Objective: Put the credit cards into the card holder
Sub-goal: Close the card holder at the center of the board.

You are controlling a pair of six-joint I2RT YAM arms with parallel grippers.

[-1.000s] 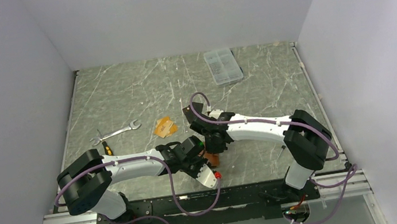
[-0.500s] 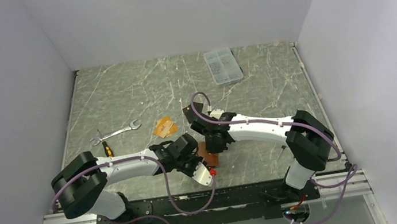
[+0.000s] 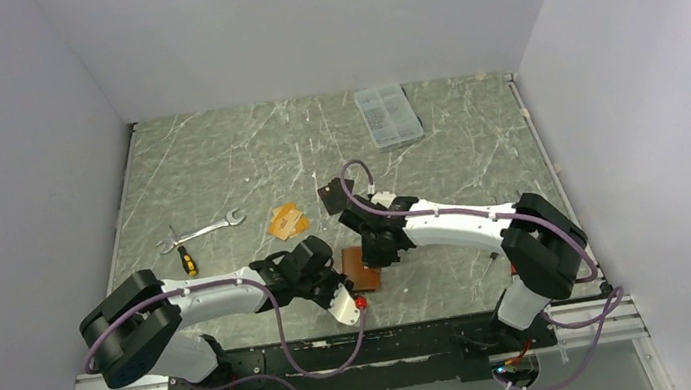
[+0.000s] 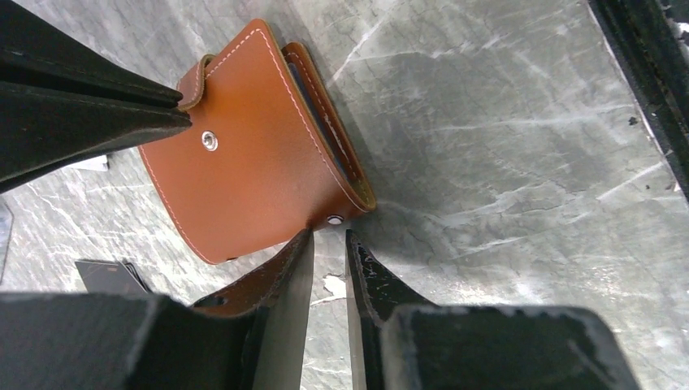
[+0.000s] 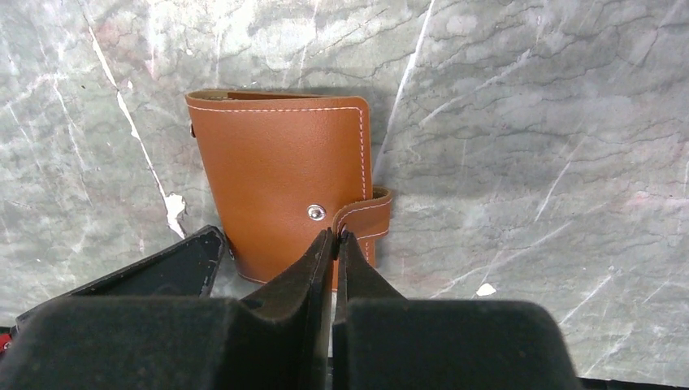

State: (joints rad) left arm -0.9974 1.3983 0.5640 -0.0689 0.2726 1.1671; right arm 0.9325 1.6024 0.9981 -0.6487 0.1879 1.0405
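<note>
Grey marble table point(image 3: 216, 162): I see the card holder point(image 3: 364, 271) lying flat and closed near the front edge, between both arms. Its long side runs roughly from near to far. Its snap tab point(image 5: 366, 215) wraps over the edge at the right gripper point(image 5: 334, 237), which pinches it, almost fully closed. The left gripper point(image 4: 329, 237) shows a narrow gap at another corner; I cannot tell if it grips.

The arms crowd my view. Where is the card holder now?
Top view: the card holder lies near the table's front edge, centre, between the left fingers and right fingers, nearer than the orange card.
</note>
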